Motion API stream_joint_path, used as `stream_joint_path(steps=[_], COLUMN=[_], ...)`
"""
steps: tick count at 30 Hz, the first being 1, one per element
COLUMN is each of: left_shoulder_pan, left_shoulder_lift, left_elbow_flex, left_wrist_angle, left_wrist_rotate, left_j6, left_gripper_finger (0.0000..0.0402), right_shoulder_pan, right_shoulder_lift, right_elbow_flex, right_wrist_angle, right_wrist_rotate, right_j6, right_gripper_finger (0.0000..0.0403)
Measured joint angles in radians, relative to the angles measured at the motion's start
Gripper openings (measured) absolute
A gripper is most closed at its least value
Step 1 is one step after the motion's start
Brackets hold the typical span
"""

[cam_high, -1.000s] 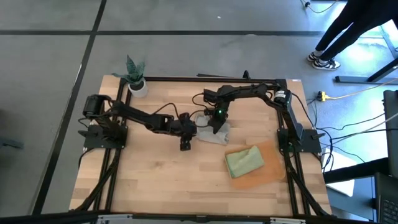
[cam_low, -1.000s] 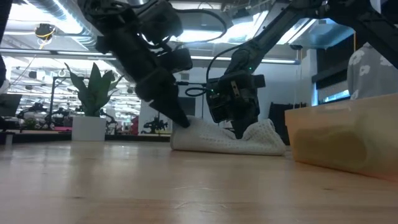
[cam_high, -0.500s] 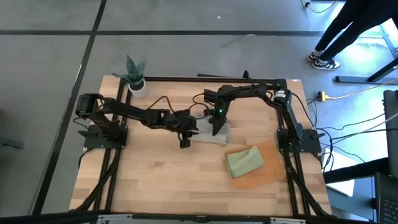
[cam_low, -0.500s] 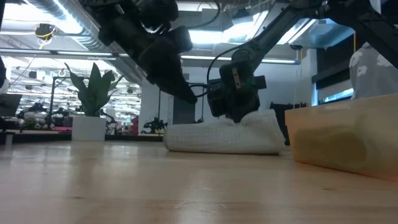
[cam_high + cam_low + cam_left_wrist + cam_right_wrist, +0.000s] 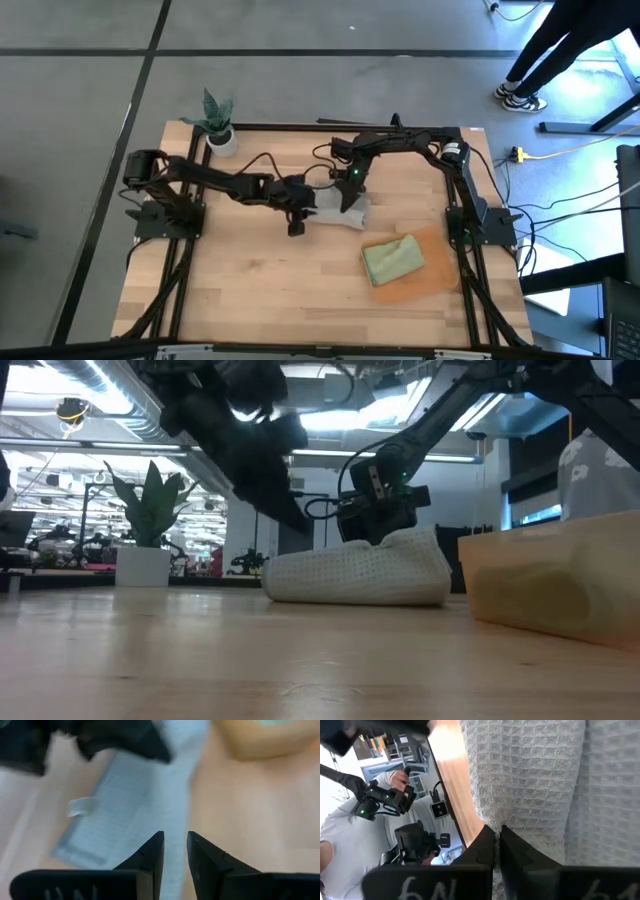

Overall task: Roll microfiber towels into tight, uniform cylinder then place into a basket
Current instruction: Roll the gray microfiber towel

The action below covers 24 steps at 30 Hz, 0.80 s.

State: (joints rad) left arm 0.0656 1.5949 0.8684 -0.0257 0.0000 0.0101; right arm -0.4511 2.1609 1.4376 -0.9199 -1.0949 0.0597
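Jaws of the left gripper [image 5: 297, 229] are standing slightly apart with nothing between them, hovering just beside the left end of the pale grey waffle-weave microfiber towel [image 5: 343, 212]; the right gripper [image 5: 347, 206] is up off the table at that towel's raised upper edge with its jaws shut, and I cannot tell whether any cloth is pinched. From above, the bundled grey towel is lying mid-table, its long axis running left to right. The pale sage green folded towel [image 5: 392, 259] is sitting in the shallow orange-brown basket [image 5: 436, 278] at the right front of the pale wooden table [image 5: 240, 290], far from a small potted plant [image 5: 219, 124] at the back left corner.

At table height, the grey towel [image 5: 360, 574] is lying as a low roll, lengthwise across the view, beside the basket [image 5: 555, 585].

Past the left wrist, the grey towel [image 5: 135, 795] is stretching away lengthwise.

Past the right wrist, waffle cloth [image 5: 540, 785] is filling about the right half of the view.
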Motion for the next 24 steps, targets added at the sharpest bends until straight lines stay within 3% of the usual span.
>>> stream_joint_path(steps=[6,12,24], left_shoulder_pan=[0.036,0.038,0.018], left_shoulder_lift=[0.064,0.146,0.18], left_elbow_flex=[-0.001,-0.001,-0.001], left_wrist_angle=[0.008,0.02,-0.032], left_wrist_rotate=[-0.043,0.024,0.101], left_j6=[-0.002,-0.003,0.002], left_gripper_finger=[0.0076,0.0075,0.0075], right_shoulder_pan=[0.01,0.011,-0.033], right_shoulder_lift=[0.0,0.0,0.0], right_elbow_flex=[0.001,0.001,0.001], right_wrist_angle=[0.003,0.006,0.036], right_wrist_rotate=[0.001,0.004,0.167], right_j6=[-0.012,-0.015,0.07], right_gripper_finger=[0.0016,0.0016,0.0016])
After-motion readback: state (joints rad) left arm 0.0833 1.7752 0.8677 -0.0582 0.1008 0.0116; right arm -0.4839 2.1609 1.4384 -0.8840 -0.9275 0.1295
